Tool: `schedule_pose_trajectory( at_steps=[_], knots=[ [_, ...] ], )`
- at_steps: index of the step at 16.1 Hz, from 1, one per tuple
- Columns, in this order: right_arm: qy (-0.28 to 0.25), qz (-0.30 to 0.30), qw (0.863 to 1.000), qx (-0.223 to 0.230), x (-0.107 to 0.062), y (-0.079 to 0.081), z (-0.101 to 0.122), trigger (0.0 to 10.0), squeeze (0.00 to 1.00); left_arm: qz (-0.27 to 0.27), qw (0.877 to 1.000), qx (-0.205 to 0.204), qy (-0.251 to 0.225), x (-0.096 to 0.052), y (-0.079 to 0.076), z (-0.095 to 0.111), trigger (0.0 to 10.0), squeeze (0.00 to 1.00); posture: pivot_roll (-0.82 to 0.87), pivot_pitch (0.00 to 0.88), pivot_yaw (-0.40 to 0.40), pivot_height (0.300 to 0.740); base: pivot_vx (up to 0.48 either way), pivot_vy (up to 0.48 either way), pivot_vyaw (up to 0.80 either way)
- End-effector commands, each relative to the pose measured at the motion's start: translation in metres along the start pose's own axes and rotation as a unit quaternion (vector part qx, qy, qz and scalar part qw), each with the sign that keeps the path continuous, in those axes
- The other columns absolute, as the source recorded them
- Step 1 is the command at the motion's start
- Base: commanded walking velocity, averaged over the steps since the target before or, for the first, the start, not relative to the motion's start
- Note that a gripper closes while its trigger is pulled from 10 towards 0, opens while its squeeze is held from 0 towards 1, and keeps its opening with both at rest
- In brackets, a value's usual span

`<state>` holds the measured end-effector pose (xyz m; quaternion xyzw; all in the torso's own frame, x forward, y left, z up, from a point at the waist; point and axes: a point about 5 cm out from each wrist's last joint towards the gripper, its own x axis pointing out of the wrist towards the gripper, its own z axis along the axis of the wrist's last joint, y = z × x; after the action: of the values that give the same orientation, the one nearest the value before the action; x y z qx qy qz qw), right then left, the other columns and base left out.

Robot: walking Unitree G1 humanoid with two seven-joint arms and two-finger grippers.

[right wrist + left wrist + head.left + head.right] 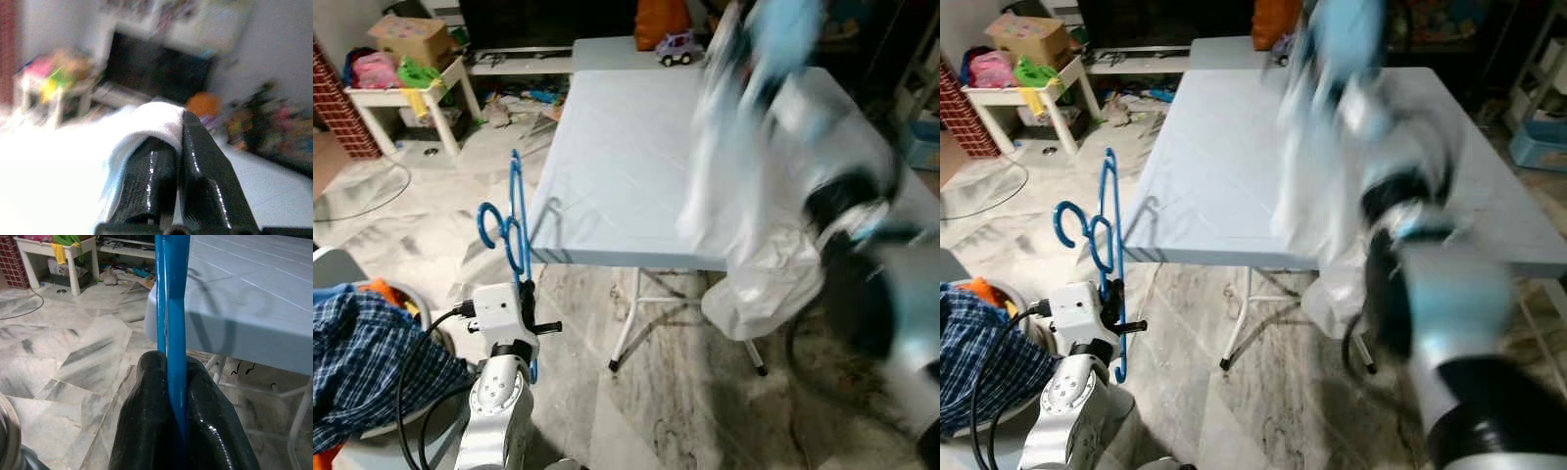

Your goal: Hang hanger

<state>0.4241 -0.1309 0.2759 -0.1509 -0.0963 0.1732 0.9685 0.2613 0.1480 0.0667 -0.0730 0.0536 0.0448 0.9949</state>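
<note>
**Hanger held upright in the left gripper, garment lifted in the right**

Hanger of bright blue plastic (514,220), thin-barred with a curled hook, stands upright off the near left corner of the pale grey folding table (626,176), apart from it and over the floor. The left gripper (178,396) is closed tight on its lower bars; in the left wrist view both black fingers (142,431) press against the blue shaft with no gap. The right gripper (181,161) is raised high over the table's far right part, badly blurred in the head views, its fingers pinched shut on a fold of white and light blue cloth (724,186) that trails down across the table's right side and over its near edge.

To do this step well, I judge the hanger should stay vertical and steady while the cloth is brought to it, so the bar meets an opening of the garment rather than a bunched fold. The pinch on the cloth looks small, so slippage is a risk.

The floor is grey-veined marble tile (636,392). A blue checked cloth (362,362) lies heaped in a basket at the robot's left. Beyond the table's far left corner stands a small white side table (411,98) piled with a cardboard box and bright bags, and a toy car (677,47) sits near the table's far edge.
</note>
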Motion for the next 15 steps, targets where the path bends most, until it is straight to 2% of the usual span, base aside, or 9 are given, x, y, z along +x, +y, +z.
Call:
schedule_pose_trajectory(
  at_steps=[1, 2, 3, 4, 5, 8, 11, 15],
  knots=[
    [0.039, 0.073, 0.996, -0.034, -0.004, 0.015, -0.02, 10.0, 0.0, -0.006, 1.0, -0.007, -0.005, 0.0, -0.004, 0.003, 10.0, 0.0, 0.0, 0.0, 0.018, 0.74, 0.0, 0.0, 0.0],
    [0.057, 0.099, 0.992, -0.053, -0.009, 0.019, -0.032, 10.0, 0.71, -0.01, 1.0, -0.007, -0.004, 0.001, -0.005, 0.003, 10.0, 0.0, -0.01, 0.0, 0.022, 0.74, 0.0, 0.0, 0.0],
    [0.083, 0.13, 0.987, -0.054, -0.015, 0.021, -0.044, 10.0, 1.0, -0.015, 1.0, -0.008, -0.003, 0.002, -0.006, 0.003, 10.0, 0.0, -0.01, 0.0, 0.027, 0.74, 0.0, 0.0, 0.0],
    [0.09, 0.141, 0.985, -0.047, -0.016, 0.021, -0.047, 10.0, 1.0, -0.017, 1.0, -0.008, -0.002, 0.003, -0.006, 0.003, 10.0, 0.0, -0.02, 0.0, 0.028, 0.74, 0.0, 0.0, 0.0],
    [0.105, 0.165, 0.977, -0.082, -0.02, 0.022, -0.054, 10.0, 1.0, -0.018, 1.0, -0.008, 0.0, 0.004, -0.006, 0.002, 10.0, 0.0, -0.02, 0.0, 0.031, 0.74, 0.0, 0.0, 0.0],
    [0.113, 0.191, 0.969, -0.107, -0.028, 0.019, -0.062, 10.0, 1.0, -0.027, 1.0, -0.006, 0.007, 0.005, -0.008, 0.0, 10.0, 0.0, -0.03, 0.0, 0.038, 0.74, 0.0, 0.0, 0.0],
    [0.115, 0.213, 0.964, -0.113, -0.036, 0.019, -0.071, 10.0, 1.0, -0.037, 0.999, -0.001, 0.018, 0.005, -0.007, -0.003, 10.0, 0.0, -0.03, 0.0, 0.042, 0.74, 0.0, 0.0, 0.0],
    [0.131, 0.236, 0.96, -0.077, -0.046, 0.019, -0.084, 10.0, 1.0, -0.041, 0.999, 0.003, 0.025, 0.004, -0.006, -0.005, 10.0, 0.0, -0.03, 0.0, 0.052, 0.74, 0.0, 0.0, 0.0]
  ],
)
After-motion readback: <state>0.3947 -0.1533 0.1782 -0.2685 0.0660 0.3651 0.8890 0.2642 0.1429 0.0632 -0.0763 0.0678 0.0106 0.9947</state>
